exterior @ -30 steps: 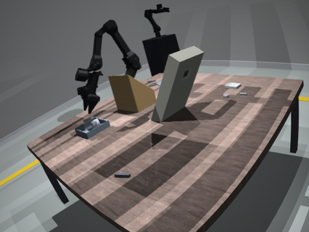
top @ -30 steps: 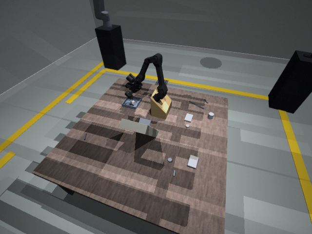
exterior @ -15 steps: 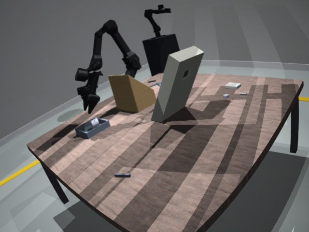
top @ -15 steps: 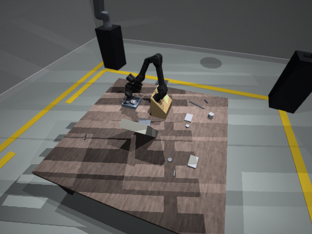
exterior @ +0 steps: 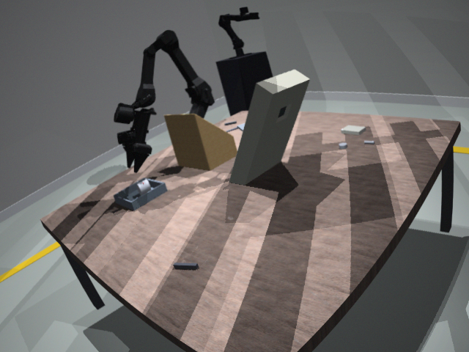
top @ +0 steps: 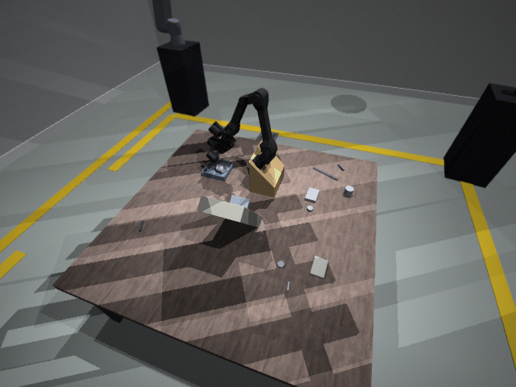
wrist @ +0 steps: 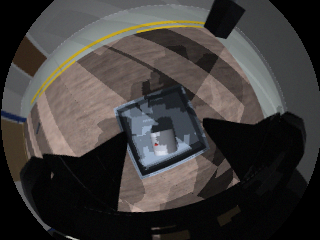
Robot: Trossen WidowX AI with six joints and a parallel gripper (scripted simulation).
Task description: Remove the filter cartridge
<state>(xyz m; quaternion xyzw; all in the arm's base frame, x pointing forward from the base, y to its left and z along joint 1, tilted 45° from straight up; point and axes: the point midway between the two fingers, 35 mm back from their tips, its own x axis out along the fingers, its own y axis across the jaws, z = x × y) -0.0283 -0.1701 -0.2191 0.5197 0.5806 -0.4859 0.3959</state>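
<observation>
The white round cartridge (top: pixel 219 168) (exterior: pixel 143 186) (wrist: pixel 164 142) lies on its side inside the blue-grey tray (top: pixel 214 176) (exterior: pixel 127 204) (wrist: pixel 175 164). A small red mark shows on it; its slots cannot be made out. My gripper (exterior: pixel 133 169) (wrist: pixel 166 128) is open and empty, pointing down above the tray. In the wrist view its fingertips stand wide apart on either side of the tray, and in the exterior view they are clear above its rim. The pale service panel (top: pixel 229 210) (exterior: pixel 261 132) leans on the table; its front face is hidden from the top and exterior views.
A tan wedge-shaped block (top: pixel 261 183) (exterior: pixel 189 144) stands between the arm's base and the panel, beside the tray. A dark bar (top: pixel 140 226) (exterior: pixel 185 266) lies on the table. Flat pale blocks (top: pixel 312 194) (top: pixel 319 267) and a grey cylinder (top: pixel 348 191) lie on the other side.
</observation>
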